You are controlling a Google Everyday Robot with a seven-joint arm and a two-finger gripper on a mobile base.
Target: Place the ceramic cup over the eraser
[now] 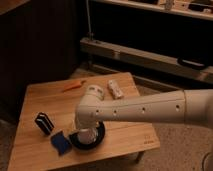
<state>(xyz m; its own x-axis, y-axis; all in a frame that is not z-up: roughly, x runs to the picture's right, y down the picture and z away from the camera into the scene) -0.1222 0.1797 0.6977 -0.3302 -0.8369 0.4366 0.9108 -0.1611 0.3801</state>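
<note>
The eraser, a small black block with white stripes, stands near the left edge of the wooden table. The round black bowl sits at the table's front. A pale shape inside it, under the wrist, looks like the white ceramic cup. My gripper points down into the bowl, right over that shape, and my white arm hides most of it. The eraser lies well to the left of the gripper, apart from it.
A flat blue block lies just left of the bowl. An orange item and a white object lie at the table's back. Dark shelving and a metal rail stand behind the table.
</note>
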